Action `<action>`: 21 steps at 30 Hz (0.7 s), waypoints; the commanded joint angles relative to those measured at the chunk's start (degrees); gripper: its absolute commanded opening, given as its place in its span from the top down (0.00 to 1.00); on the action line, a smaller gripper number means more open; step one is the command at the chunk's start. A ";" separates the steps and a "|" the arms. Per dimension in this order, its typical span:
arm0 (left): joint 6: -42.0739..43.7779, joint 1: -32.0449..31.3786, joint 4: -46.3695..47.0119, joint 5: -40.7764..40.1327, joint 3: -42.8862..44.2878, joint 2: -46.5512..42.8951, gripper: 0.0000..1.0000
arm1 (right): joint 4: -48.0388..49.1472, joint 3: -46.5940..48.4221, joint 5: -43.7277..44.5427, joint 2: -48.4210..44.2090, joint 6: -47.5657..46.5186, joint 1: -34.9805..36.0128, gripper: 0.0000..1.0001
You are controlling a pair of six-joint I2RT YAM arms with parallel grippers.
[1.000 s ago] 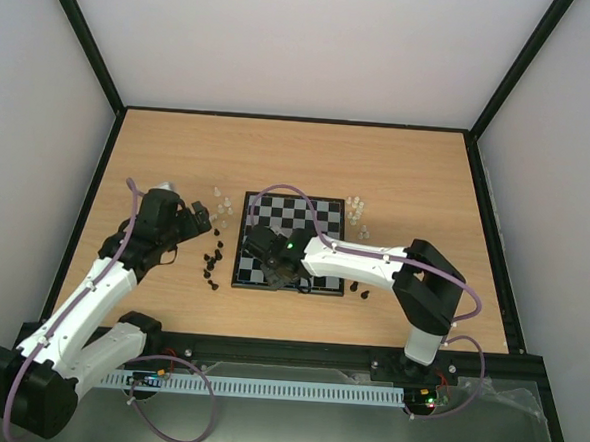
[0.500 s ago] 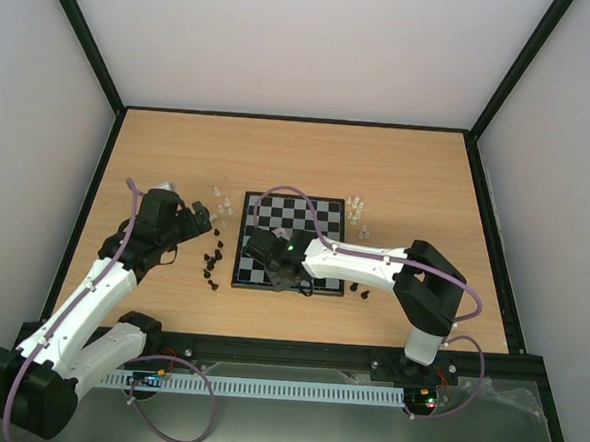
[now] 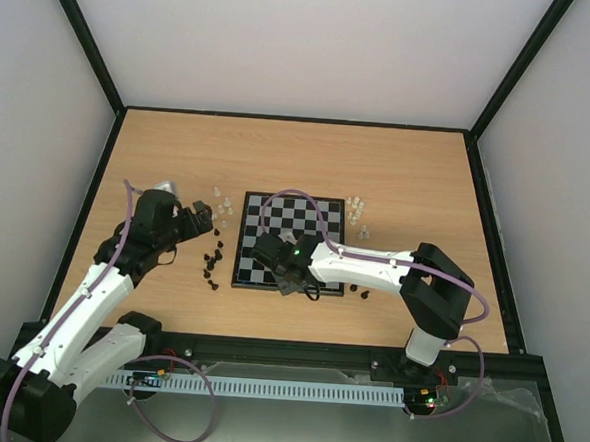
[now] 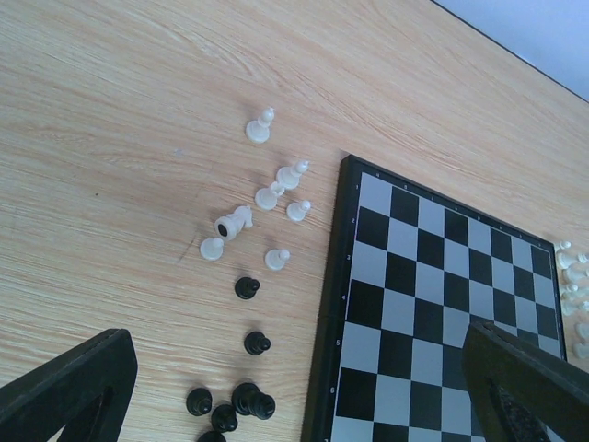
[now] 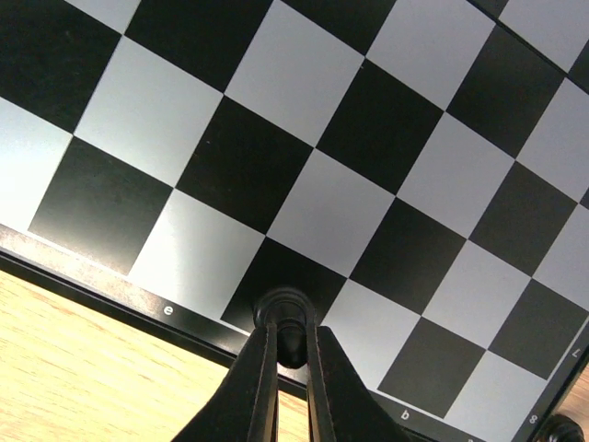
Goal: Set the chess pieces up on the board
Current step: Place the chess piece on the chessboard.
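The board (image 3: 292, 231) lies in the middle of the table, with black and pale grey squares. My right gripper (image 5: 287, 343) is shut on a black chess piece (image 5: 283, 311) over a black square in the board's edge row, by the letter e. I cannot tell whether its base touches the square. In the top view this gripper (image 3: 291, 279) is at the board's near edge. My left gripper (image 3: 199, 218) is open and empty, left of the board above loose black pieces (image 4: 257, 343) and whitish pieces (image 4: 268, 195). Its fingers (image 4: 69, 391) frame them.
More whitish pieces (image 3: 356, 213) stand off the board's far right corner, also in the left wrist view (image 4: 571, 276). Two black pieces (image 3: 359, 289) sit off the near right corner. Black pieces (image 3: 212, 261) and whitish ones (image 3: 221, 204) lie left of the board.
My right gripper has moved slightly right along the board's near edge with the black piece. My left arm has shifted a little.
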 commanded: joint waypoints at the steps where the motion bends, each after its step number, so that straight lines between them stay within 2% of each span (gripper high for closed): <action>1: 0.75 0.15 0.80 1.12 -0.43 -0.03 0.00 | -2.57 -1.72 0.47 -1.71 0.97 0.40 0.97; 6: 0.59 0.18 0.92 1.25 -0.61 0.43 0.00 | -1.36 -2.28 0.13 -1.98 0.67 0.41 0.79; 15: 0.66 0.12 1.00 1.16 -0.40 1.08 0.00 | 0.26 -1.57 2.33 -4.63 0.28 0.31 0.67; 20: 0.10 0.14 2.15 1.96 -1.16 2.87 0.00 | 1.86 -1.69 3.92 -12.25 0.44 -0.47 0.50; 21: 0.00 0.17 2.51 2.22 -1.34 3.35 0.00 | 2.26 -2.05 4.60 -14.63 0.51 -0.89 0.42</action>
